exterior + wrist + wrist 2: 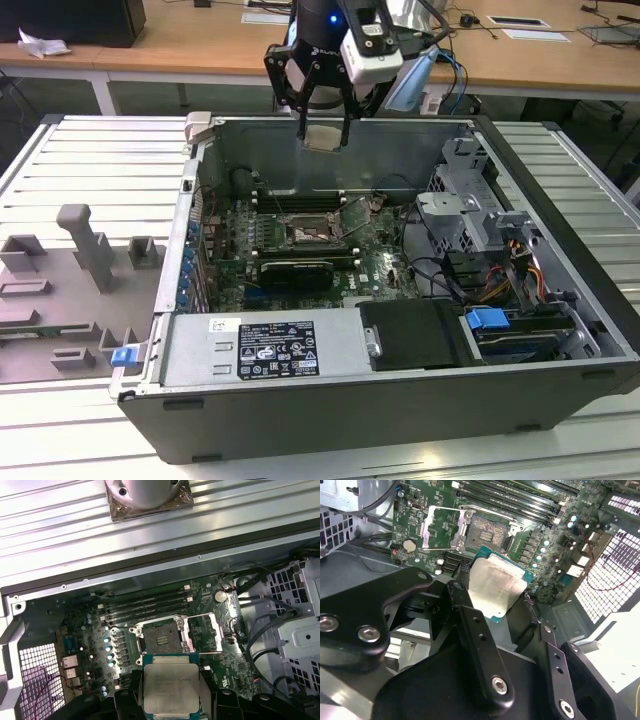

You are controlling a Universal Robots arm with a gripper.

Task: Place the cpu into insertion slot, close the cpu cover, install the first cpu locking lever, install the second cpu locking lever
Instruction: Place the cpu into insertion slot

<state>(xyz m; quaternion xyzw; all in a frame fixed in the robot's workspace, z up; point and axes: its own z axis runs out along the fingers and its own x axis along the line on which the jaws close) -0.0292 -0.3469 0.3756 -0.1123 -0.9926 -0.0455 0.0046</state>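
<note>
The gripper (495, 600) is clamped on the cpu (495, 582) by its edges, holding it flat above the open computer case (300, 420) — well apart from the insertion slot (161, 639). The slot sits bare on the motherboard (90, 630) toward the case's far wall, with the cpu cover (202, 632) flipped open beside it. Placing it well, I judge, wants corners squared to the socket — and a level descent.

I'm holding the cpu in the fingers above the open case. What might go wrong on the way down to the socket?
1. The gripper pinches the cpu only by its edges, high above the insertion slot. A slip would likely drop it onto the motherboard.
2. The slot has a metal rim, so coming down off-centre or tilted could leave the cpu resting on it.
3. The cpu cover lies open right beside the slot, and the gripper might catch it.
</note>
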